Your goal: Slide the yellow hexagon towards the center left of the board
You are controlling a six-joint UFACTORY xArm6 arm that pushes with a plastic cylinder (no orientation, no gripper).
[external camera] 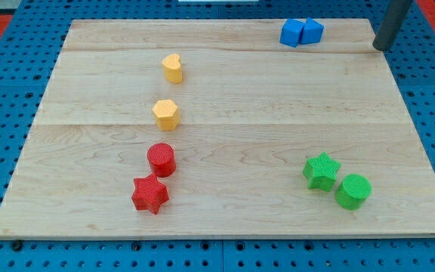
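Observation:
The yellow hexagon [165,114] sits left of the board's middle. A yellow heart-shaped block [173,68] lies just above it in the view. My tip [382,48] is at the view's top right, at the board's right edge, far from the yellow hexagon and right of the blue blocks.
A red cylinder [161,159] and a red star [150,194] lie below the hexagon. Two blue blocks [301,32] touch each other at the top edge. A green star [322,171] and a green cylinder [353,191] sit at the bottom right. The wooden board [278,98] rests on a blue pegboard.

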